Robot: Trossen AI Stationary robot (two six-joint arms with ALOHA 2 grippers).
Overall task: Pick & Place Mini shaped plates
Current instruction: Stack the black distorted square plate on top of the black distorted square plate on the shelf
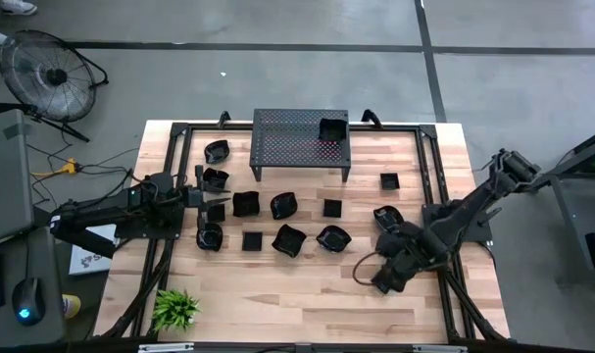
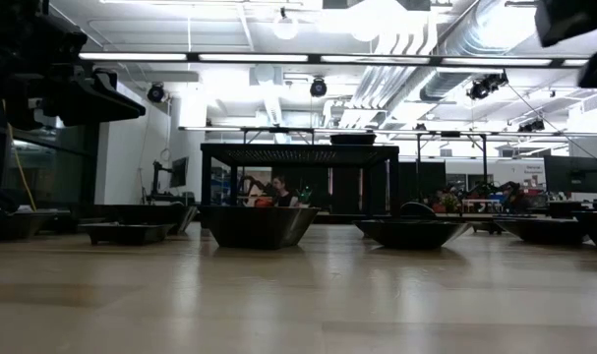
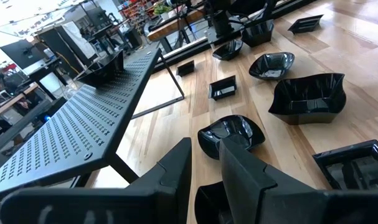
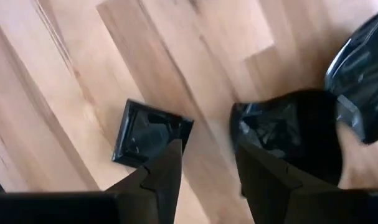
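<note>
Right end effector [image 4: 204, 165], fingers apart, above square plate [image 4: 148, 134] and lobed plate [image 4: 288, 134].

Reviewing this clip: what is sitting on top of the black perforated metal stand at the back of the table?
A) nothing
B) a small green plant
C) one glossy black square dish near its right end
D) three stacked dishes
C: the high view shows a single glossy black square dish resting on the black perforated metal stand, near its right end.

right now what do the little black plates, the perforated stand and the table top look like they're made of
Mini shaped plates: glossy black, probably moulded plastic or glazed ceramic; bright highlights glint on their rims.
Perforated stand: dark metal sheet by the look, matte, with regular punched holes and thin legs.
Table top: light wood planks, with visible grain and seams, and a slight sheen.
</note>
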